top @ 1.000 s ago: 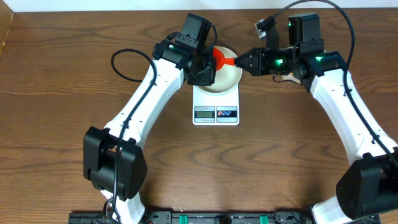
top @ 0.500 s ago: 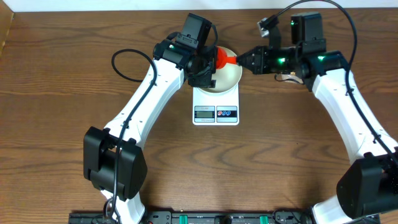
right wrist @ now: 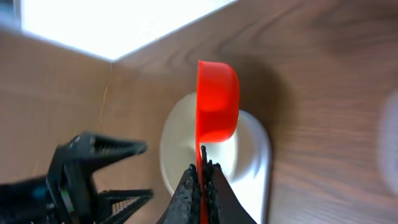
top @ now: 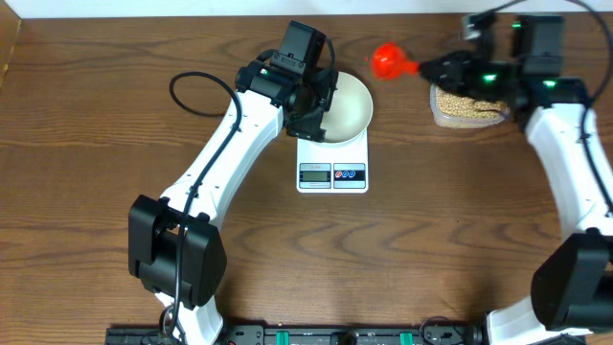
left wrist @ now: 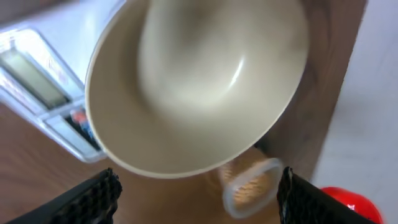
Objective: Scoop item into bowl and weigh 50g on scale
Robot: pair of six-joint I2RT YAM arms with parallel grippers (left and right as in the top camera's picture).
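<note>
A: Swung the red scoop off the bowl and out toward the upper right of the overhead view, just left of the clear tub. Let go on the other side as well: left fingers now spread wide, one at each lower corner of the wrist view, with the bowl's near rim between them. Touching neither, as far as can be told through the blur.

B: Meaning what for the weighing?

A: Probably heading back for another load. Can't make out any beans in the bowl; white and bare in both views of its inside. Plenty heaped in the tub at the upper right. Bowl resting on the scale at frame centre, display too small to read.

B: And the arms?

A: Reaching up from the lower left on the left side, wrist bent over the bowl's left rim. Stretched up along the right edge on the other, wrist turned leftward, right fingers pinched shut on the scoop's thin handle, cup held out ahead. Can't tell whether loaded.
</note>
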